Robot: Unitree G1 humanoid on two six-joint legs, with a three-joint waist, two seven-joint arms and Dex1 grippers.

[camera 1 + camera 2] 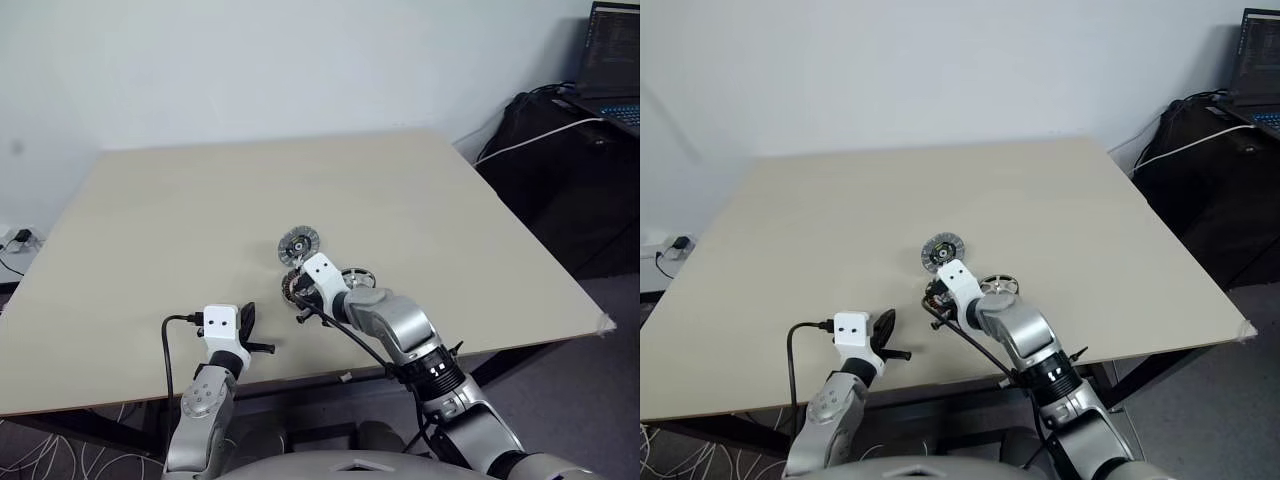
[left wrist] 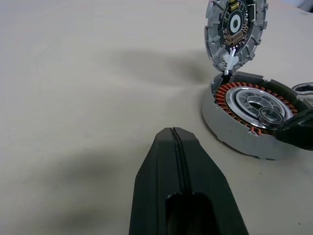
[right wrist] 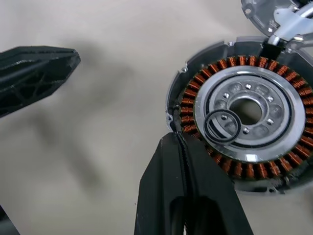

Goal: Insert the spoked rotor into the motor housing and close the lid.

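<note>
Both grippers' jaws are pressed shut and empty; the right gripper (image 3: 182, 142) should nudge the stray O-ring (image 3: 222, 126) off the motor housing (image 3: 247, 112) before fetching the spoked rotor (image 1: 357, 277) at its three o'clock.

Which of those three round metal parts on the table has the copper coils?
The round grey motor housing beside the right pincer; the propped silver lid and dark spoked rotor have none.
</note>
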